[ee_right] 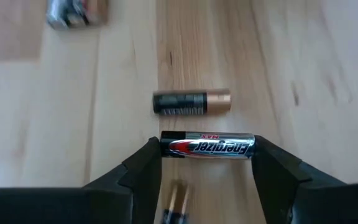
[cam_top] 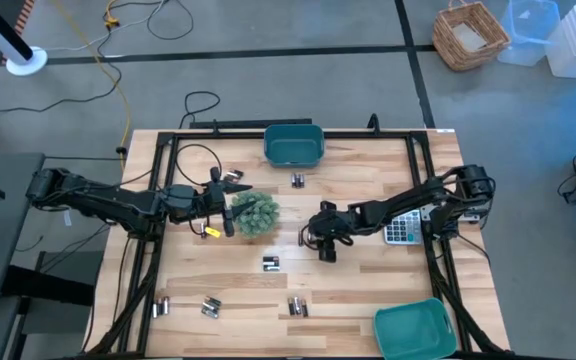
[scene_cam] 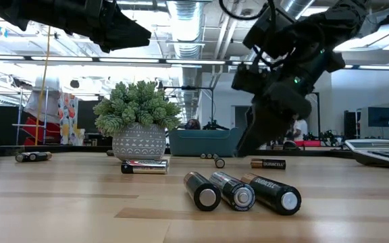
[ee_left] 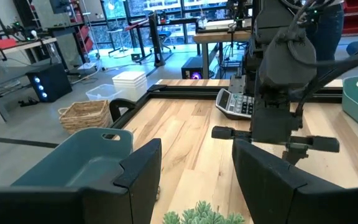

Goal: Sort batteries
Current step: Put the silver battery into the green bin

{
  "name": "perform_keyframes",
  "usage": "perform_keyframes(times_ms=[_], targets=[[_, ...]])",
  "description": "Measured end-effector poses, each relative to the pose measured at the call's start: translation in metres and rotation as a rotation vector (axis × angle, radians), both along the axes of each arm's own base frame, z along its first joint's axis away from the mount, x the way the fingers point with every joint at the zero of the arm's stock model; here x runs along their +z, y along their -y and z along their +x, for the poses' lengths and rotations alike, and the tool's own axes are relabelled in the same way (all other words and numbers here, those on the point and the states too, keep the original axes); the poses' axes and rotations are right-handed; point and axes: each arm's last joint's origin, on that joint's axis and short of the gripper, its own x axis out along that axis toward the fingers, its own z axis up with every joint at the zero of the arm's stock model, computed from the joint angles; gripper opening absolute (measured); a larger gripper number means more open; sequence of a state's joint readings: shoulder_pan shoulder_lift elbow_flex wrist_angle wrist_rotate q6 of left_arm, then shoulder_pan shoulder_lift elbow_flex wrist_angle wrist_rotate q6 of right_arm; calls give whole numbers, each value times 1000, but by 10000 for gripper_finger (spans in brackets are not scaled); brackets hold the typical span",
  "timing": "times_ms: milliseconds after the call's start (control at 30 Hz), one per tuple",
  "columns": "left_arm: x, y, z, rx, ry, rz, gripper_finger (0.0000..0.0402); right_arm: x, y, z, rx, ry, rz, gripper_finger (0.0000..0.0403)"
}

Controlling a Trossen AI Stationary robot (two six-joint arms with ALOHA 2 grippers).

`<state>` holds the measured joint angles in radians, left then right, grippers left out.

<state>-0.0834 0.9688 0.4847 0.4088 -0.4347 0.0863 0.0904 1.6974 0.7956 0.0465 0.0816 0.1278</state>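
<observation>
While overhead hides it | right fingers (ee_right: 207,163) hold silver battery (ee_right: 207,147), seemingly lifted | left fingers (ee_left: 197,180) wide

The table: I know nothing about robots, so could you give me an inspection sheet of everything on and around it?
Surface: wooden table in a black frame, no spills seen.
Job's things: batteries lying loose in small groups; two teal bins, one at the far edge and one at the near right corner.
Clutter: potted plant, calculator, yellow tag.
Grippers: left gripper open and empty beside the plant; right gripper apparently closed on the ends of an Energizer battery.
Cables: black cable at the far left edge; yellow cable on the floor.
Surroundings: wicker basket and clear plastic boxes on the floor.
</observation>
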Motion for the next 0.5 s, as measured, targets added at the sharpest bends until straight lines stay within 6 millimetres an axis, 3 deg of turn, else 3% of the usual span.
perform_keyframes(times_ms=[500], targets=[[0, 0, 0, 0, 0, -1, 192, 68, -17, -31, 132, 136, -46, 217]])
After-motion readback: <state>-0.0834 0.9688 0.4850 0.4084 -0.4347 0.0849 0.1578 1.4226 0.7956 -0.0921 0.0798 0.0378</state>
